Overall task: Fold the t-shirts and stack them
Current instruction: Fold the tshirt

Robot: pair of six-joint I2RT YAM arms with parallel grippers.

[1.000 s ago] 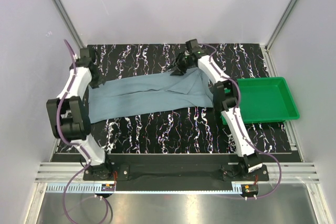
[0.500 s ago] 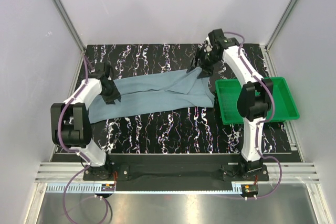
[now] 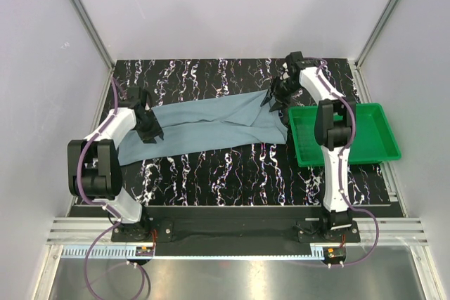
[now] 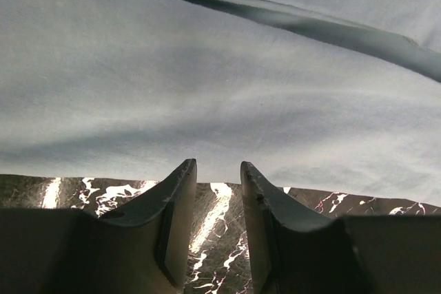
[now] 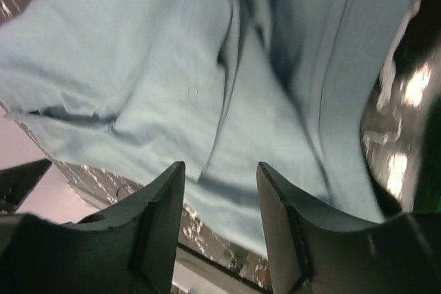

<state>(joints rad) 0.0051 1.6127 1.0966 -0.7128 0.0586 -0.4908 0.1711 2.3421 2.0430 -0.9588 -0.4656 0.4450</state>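
The left gripper [image 4: 217, 164] stood narrowly parted, empty, above the shirt [image 3: 204, 126]; the right gripper [image 5: 221, 165] gaped wider, empty.

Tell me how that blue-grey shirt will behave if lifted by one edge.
The t-shirt likely flops and drapes, since it lies in soft folds and creases. It looks thin and flat, so probably light. Pushed, it would probably bunch rather than slide as one piece across the table.
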